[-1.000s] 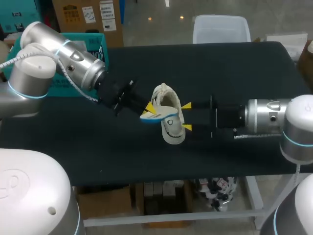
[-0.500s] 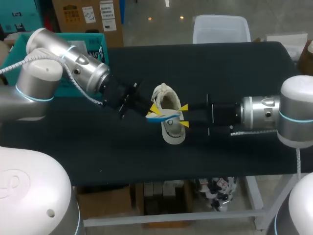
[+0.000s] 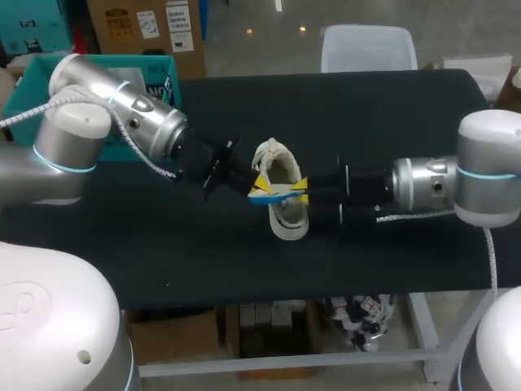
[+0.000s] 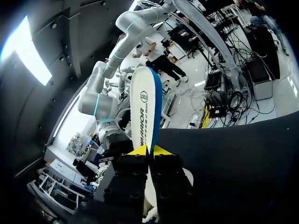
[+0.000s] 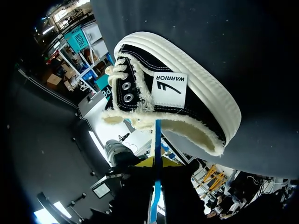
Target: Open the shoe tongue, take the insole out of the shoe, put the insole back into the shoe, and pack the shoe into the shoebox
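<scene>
Shoe (image 3: 286,220) lies near centre of black table (image 3: 391,114), heel toward the near edge, toe end toward the far edge. Insole (image 3: 271,193), white w/ blue edge, is held crosswise over the shoe's middle; whether it touches the shoe can't be told from head view. L arm (image 3: 122,114) enters from the left, and L gripper (image 3: 258,186) sits at the insole's left end, just beside the shoe. R arm (image 3: 440,187) enters from the right, w/ R gripper (image 3: 301,186) at the insole's right end, so the two sets of yellow tips face each other across the shoe. L wrist view: insole (image 4: 145,107) stands up out of L gripper (image 4: 148,150), white face w/ print showing and blue edge along one side; the fingers are nearly together, pinching its lower end. R wrist view: black canvas shoe (image 5: 187,102) w/ white rubber sole band and white laces (image 5: 119,70) lies ahead of R gripper (image 5: 157,162), frayed collar toward it. Insole (image 5: 158,135) is seen edge-on as a thin blue strip running from between the fingers up to the collar; fingers close on it from both sides.
</scene>
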Available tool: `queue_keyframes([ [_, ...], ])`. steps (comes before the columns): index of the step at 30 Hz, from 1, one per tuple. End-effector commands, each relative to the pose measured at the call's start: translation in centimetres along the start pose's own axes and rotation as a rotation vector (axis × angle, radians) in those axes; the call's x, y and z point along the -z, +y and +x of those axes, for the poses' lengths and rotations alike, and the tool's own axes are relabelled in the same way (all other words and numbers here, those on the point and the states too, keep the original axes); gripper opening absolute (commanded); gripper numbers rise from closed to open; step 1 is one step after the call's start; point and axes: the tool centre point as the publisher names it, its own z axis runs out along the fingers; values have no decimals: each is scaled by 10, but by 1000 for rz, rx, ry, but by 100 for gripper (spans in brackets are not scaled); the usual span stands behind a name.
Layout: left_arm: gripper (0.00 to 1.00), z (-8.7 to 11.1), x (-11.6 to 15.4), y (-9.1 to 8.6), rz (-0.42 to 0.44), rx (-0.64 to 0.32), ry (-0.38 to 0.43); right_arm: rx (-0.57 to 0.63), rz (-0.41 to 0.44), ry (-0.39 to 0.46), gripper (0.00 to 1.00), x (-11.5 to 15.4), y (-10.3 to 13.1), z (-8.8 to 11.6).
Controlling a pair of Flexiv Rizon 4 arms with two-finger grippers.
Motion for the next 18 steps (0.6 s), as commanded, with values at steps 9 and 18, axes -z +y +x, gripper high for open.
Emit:
queue_keyframes([
  [9,56,7,10,12,-158,81,-157,7,79,33,0,-1,5,1],
  [18,43,12,5,36,-195,134,-270,4,106,53,0,-1,4,2],
])
